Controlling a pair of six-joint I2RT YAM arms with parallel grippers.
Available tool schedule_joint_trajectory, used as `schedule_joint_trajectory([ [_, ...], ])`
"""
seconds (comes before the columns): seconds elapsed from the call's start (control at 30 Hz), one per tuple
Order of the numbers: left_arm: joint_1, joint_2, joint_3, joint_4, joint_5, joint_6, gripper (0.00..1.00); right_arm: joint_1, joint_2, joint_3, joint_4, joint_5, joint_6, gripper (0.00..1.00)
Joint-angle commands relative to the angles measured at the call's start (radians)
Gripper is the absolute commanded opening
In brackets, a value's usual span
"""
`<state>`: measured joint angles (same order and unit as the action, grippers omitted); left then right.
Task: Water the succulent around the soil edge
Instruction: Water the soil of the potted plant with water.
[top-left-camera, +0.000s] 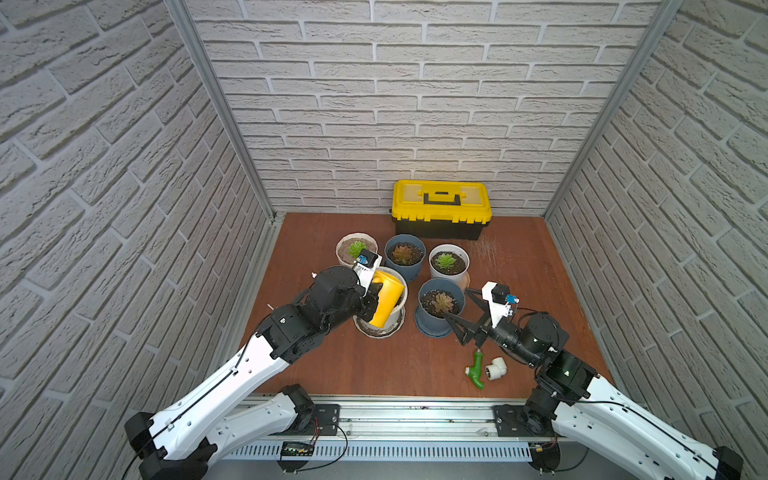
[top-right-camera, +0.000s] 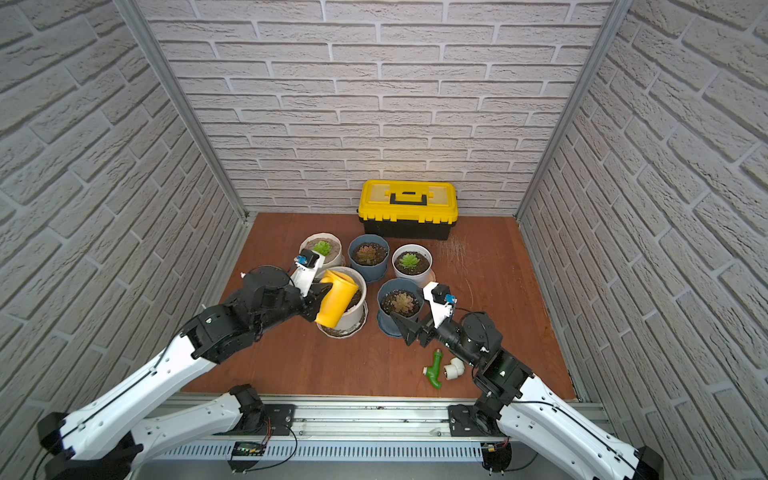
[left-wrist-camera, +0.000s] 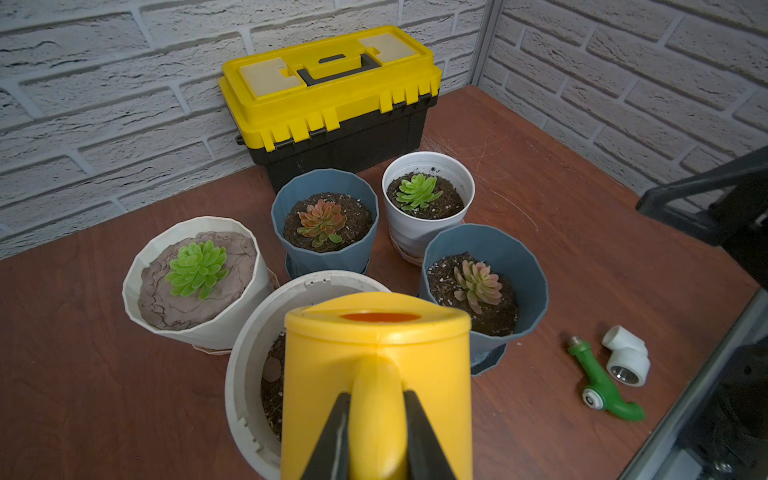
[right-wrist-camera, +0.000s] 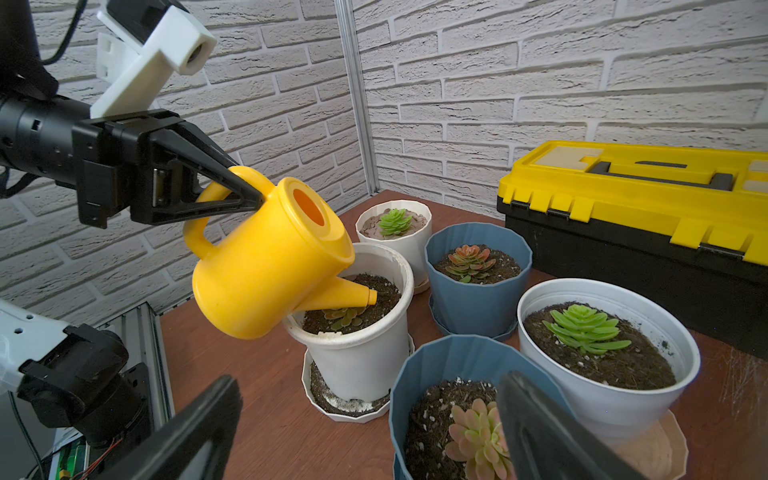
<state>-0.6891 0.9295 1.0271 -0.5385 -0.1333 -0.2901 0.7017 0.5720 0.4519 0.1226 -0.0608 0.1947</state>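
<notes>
Your left gripper (right-wrist-camera: 253, 199) clamps the can (right-wrist-camera: 266, 270) — spout (right-wrist-camera: 345, 297) points straight ahead over the succulent (right-wrist-camera: 345, 316), tip above soil (right-wrist-camera: 384, 286); right gripper (top-left-camera: 455, 302) gapes empty.

The reddish-brown wooden tabletop (top-left-camera: 365, 374) carries a yellow-and-black toolbox (top-left-camera: 441, 210) against the back wall. In front of it five potted succulents stand clustered on saucers: a faceted white pot (left-wrist-camera: 199, 336), a rear blue pot (left-wrist-camera: 328, 257), a smooth white pot (left-wrist-camera: 419, 232), a near blue pot (left-wrist-camera: 505, 245) and a front white pot (left-wrist-camera: 245, 374). Toward the right front lie a green pipe fitting (left-wrist-camera: 598, 382) and a white elbow fitting (left-wrist-camera: 627, 357), just beside each other.
</notes>
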Motion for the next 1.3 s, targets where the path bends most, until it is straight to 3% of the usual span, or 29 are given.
schedule_joint_trajectory([
  [0.0,0.033,0.011,0.034,0.097,0.052,0.002,0.0,-0.003,-0.007,-0.006,0.039,0.005,0.009,1.0],
  [0.4,0.102,0.035,0.026,0.164,0.058,0.009,0.0,-0.004,0.007,-0.004,0.039,0.002,0.017,1.0],
  [1.27,0.198,0.023,0.057,0.033,0.018,0.023,0.0,-0.003,0.008,-0.002,0.034,0.001,0.02,1.0],
])
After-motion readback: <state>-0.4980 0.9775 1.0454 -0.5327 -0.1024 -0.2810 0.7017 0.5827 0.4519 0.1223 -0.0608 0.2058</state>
